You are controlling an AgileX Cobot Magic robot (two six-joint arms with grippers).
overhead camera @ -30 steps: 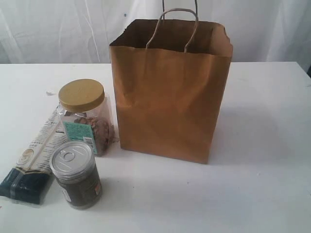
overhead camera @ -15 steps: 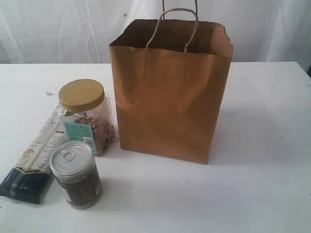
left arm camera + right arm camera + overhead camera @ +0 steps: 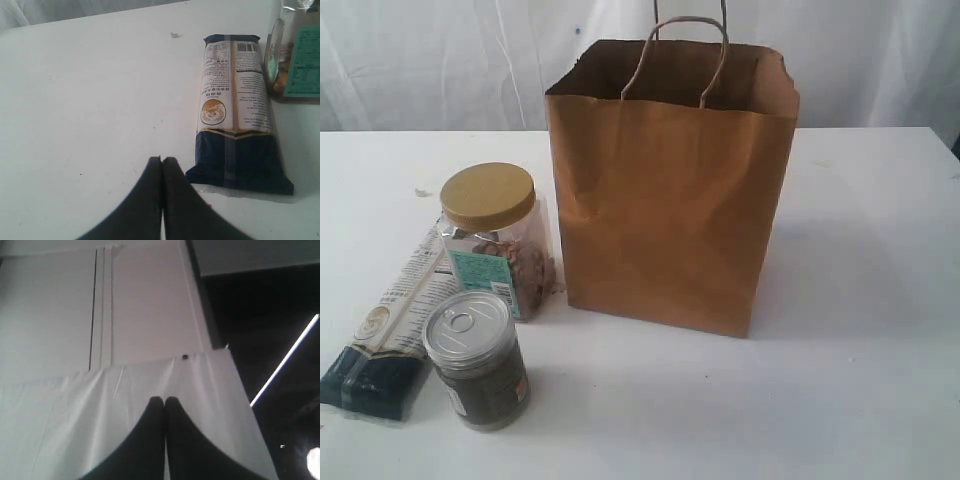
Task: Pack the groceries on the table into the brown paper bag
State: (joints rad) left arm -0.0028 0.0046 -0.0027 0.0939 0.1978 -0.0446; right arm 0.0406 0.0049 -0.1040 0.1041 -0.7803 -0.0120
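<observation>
The brown paper bag (image 3: 670,190) stands open on the white table (image 3: 840,330). To its left are the tan-lidded clear jar (image 3: 495,235), the silver-lidded dark jar (image 3: 477,358) and the long white-and-navy packet (image 3: 390,335) lying flat. Neither arm shows in the exterior view. My left gripper (image 3: 162,159) is shut and empty, low over the table beside the packet (image 3: 235,110); the clear jar (image 3: 295,55) lies beyond. My right gripper (image 3: 164,399) is shut and empty, pointing at a white curtain. The yellow bottle, carton and pouch are out of view.
A white curtain (image 3: 440,60) hangs behind the table. A small scrap (image 3: 423,190) lies on the tabletop left of the clear jar. Bare tabletop stretches to the right of the bag and in front of it.
</observation>
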